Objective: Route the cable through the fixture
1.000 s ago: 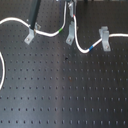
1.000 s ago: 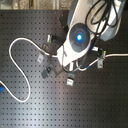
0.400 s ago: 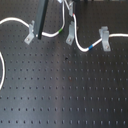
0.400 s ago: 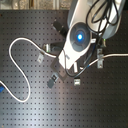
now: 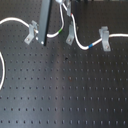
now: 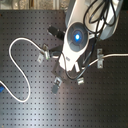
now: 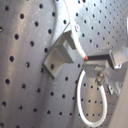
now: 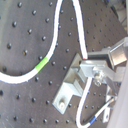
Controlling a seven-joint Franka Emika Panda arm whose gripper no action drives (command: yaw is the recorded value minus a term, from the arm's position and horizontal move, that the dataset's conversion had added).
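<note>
Arm comes in from the far edge of the board; in the second exterior view its white body with a glowing blue light [image 6: 76, 36] hangs over the middle of the scene and hides the gripper beneath it. In the first exterior view only a dark slanted link [image 5: 46, 22] and a bit of the tool near the top edge show. Gripper [image 8: 102, 70] sits low over the middle clip; in both wrist views a grey finger [image 7: 119, 58] reaches to the clip and the white cord runs right by its tip, so it looks clamped on the cable, though the contact itself is too blurred to be sure. The cable [image 5: 15, 21] is a thin white cord lying on the black perforated board [image 5: 65, 95]: it loops from the first exterior view's left, passes the left clip [image 5: 33, 31], carries a green band [image 5: 58, 32] just before the middle clip [image 5: 70, 36], dips, carries a blue band [image 5: 90, 45], then runs past the right clip [image 5: 105, 39] and off to the first exterior view's right. In the second wrist view the green band [image 8: 42, 64] lies clear of the clip [image 8: 75, 85], with the blue band [image 8: 93, 120] beyond it. Black hoses [image 6: 102, 15] trail from the arm
</note>
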